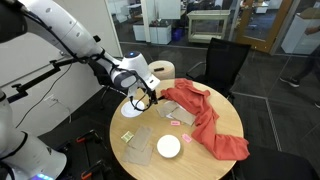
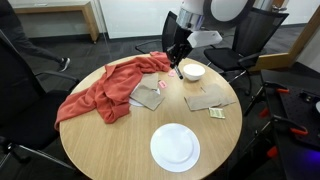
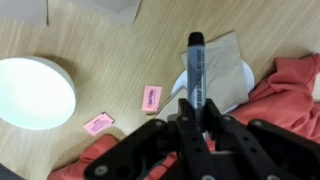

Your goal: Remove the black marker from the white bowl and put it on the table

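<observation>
The hand [image 3: 200,116] is clamped on the black marker [image 3: 196,65], with a brown paper close beneath it — released here, the marker likely drops onto that, missing the counter [image 3: 110,40].

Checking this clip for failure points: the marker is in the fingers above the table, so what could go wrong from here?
1. The fingers grip the black marker near one end, most of it sticking out; it might pivot or slip.
2. The red cloth and a brown paper lie just below, so it could land on those rather than bare table.
</observation>
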Tool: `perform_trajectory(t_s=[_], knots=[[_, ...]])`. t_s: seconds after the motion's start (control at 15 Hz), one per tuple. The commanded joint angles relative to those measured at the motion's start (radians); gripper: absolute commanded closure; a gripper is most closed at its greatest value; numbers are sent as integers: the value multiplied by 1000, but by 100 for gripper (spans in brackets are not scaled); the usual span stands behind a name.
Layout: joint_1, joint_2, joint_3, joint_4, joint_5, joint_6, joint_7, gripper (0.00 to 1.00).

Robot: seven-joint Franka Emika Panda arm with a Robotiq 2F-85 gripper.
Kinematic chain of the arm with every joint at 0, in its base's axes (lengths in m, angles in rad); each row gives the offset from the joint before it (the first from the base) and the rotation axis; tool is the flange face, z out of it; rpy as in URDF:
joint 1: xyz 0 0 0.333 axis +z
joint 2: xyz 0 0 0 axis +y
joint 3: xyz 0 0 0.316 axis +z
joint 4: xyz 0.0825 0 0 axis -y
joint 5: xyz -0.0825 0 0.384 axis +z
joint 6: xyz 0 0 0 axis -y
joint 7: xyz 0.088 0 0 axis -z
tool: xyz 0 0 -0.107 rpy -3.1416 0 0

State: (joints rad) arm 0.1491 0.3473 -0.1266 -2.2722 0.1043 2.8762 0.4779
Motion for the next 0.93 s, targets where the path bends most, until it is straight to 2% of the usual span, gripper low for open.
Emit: perform_trajectory(t_s=[0.0,0.4,0.87], knots=[[-15,24,65,-4,42,-37,-30,95],[-33,119,140,25,95,-81,-57,95],[-32,264,144,97,92,-71,-90,95]])
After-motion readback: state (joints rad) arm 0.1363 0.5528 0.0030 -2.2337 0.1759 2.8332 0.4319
